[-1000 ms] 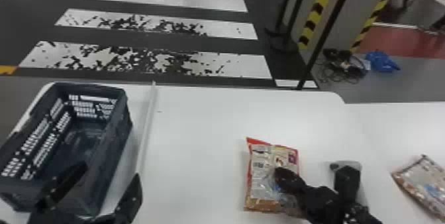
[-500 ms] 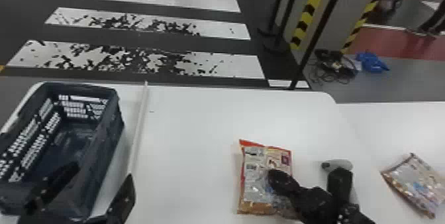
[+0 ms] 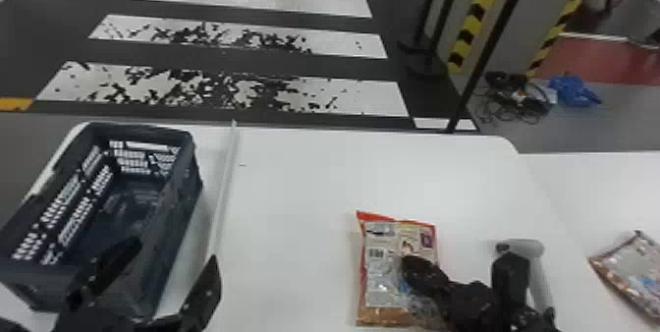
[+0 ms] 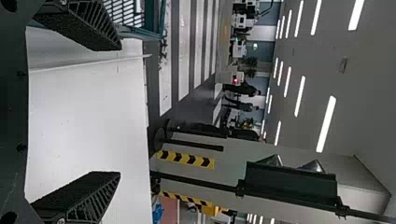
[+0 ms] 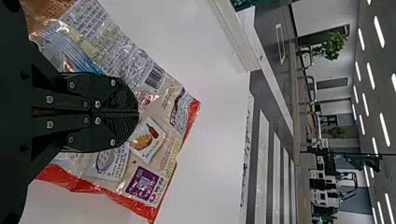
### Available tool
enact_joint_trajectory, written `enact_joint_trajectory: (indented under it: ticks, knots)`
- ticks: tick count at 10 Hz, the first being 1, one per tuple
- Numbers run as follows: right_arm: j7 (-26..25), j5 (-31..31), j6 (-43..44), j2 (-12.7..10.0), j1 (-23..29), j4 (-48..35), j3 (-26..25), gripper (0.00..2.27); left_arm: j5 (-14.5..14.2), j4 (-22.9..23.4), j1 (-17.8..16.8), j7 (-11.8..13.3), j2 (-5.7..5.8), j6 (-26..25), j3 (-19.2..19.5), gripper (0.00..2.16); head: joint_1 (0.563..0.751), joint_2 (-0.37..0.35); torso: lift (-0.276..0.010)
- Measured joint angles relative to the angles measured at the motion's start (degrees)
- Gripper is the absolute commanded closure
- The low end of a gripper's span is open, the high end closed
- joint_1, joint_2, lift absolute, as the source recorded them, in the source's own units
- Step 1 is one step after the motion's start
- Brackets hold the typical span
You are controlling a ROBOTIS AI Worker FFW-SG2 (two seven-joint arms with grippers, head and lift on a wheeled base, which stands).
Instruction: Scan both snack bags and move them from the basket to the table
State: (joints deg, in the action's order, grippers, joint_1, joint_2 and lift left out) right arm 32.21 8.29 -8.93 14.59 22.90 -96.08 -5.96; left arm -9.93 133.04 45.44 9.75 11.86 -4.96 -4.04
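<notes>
The right gripper (image 3: 410,269) is at the middle of a red-edged snack bag (image 3: 385,277), right of centre. In the right wrist view the right gripper (image 5: 135,112) is shut on the snack bag (image 5: 166,140), its printed side showing; whether the bag touches the table cannot be told. The other snack bag (image 3: 631,274) lies at the far right. A grey scanner (image 3: 528,246) is just beyond the right gripper. The left gripper (image 3: 164,277) stands open by the near right side of the dark basket (image 3: 179,218). In the left wrist view the left gripper (image 4: 116,112) has nothing between its fingers.
A thin white strip (image 3: 223,188) runs along the white table (image 3: 294,183) to the right of the basket. A second white surface (image 3: 599,183) adjoins on the right. Dark poles (image 3: 486,56) rise behind the table.
The red-edged bag and my right gripper have shifted slightly left together, relative to the table strip and scanner. The head view has swung a little. My left gripper keeps its place beside the basket.
</notes>
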Motion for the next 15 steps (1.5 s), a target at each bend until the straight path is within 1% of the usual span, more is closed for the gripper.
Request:
enact_joint_trajectory:
  ticks: [1, 2, 3, 4, 5, 6, 7, 8, 9, 10, 11, 12, 13, 15]
  knots:
    - [0.64, 0.89, -0.13, 0.01, 1.27, -2.02, -1.07, 2.24, -0.05, 0.01, -0.04, 0.01, 0.0, 0.09, 0.0, 0.03, 0.695, -0.154, -0.098]
    - [0.82, 2.97, -1.03, 0.05, 3.48, -6.18, -2.91, 2.14, -0.08, 0.0, -0.3, 0.02, 0.0, 0.11, -0.05, 0.03, 0.695, -0.158, -0.098]
    - [0.92, 5.71, -2.99, 0.05, 5.57, -10.9, -5.21, 1.81, -0.09, -0.04, -0.69, 0.02, -0.01, 0.09, -0.18, 0.03, 0.695, -0.17, -0.098]
    - [1.1, 8.27, -5.29, -0.02, 6.98, -14.71, -7.63, 0.84, -0.09, -0.07, -1.09, 0.0, -0.06, 0.08, -0.45, 0.03, 0.695, -0.186, -0.098]
    - [1.02, 9.58, -6.91, -0.3, 7.44, -16.7, -9.84, 0.0, -0.09, -0.07, -1.37, 0.03, -0.07, 0.07, -0.79, 0.03, 0.695, -0.21, -0.098]
    - [0.24, 9.89, -7.56, -0.54, 7.15, -17.02, -11.86, 0.0, -0.09, -0.07, -1.51, 0.09, -0.05, 0.07, -0.99, 0.03, 0.695, -0.241, -0.098]
    - [-0.54, 9.63, -7.82, -0.6, 6.54, -16.36, -13.68, 0.04, -0.16, -0.23, -1.61, 0.17, 0.0, 0.07, -1.01, 0.03, 0.695, -0.274, -0.098]
    - [-0.77, 9.3, -8.68, -0.62, 5.79, -15.3, -15.33, 0.06, -0.35, -0.85, -1.9, 0.27, 0.1, 0.07, -0.99, 0.03, 0.695, -0.288, -0.098]
    - [-0.73, 9.55, -10.59, -0.62, 5.47, -14.67, -16.61, 0.26, -0.58, -1.78, -2.38, 0.56, 0.17, 0.09, -0.98, 0.03, 0.695, -0.315, -0.098]
    - [-0.66, 10.76, -13.0, -0.82, 6.09, -14.89, -17.35, 0.37, -0.8, -2.68, -2.97, 0.71, 0.18, 0.09, -1.01, 0.03, 0.695, -0.328, -0.098]
    - [-0.59, 12.38, -15.33, -1.82, 7.63, -16.55, -17.72, 0.4, -1.14, -3.3, -3.44, 0.71, 0.2, 0.08, -1.04, 0.03, 0.695, -0.322, -0.098]
    - [-0.57, 14.68, -17.83, -3.34, 9.77, -19.3, -18.14, 1.41, -1.5, -3.59, -3.8, 0.71, 0.25, 0.08, -1.05, 0.03, 0.695, -0.314, -0.098]
    - [-0.65, 17.44, -20.57, -5.12, 12.14, -22.3, -18.45, 2.26, -1.67, -3.71, -4.05, 0.64, 0.3, 0.07, -1.05, 0.03, 0.695, -0.296, -0.098]
    - [-0.43, 20.0, -27.47, -9.69, 14.71, -27.41, -17.96, 2.26, -1.76, -4.39, -4.68, 0.66, 0.29, 0.01, -1.1, 0.03, 0.695, -0.236, -0.098]
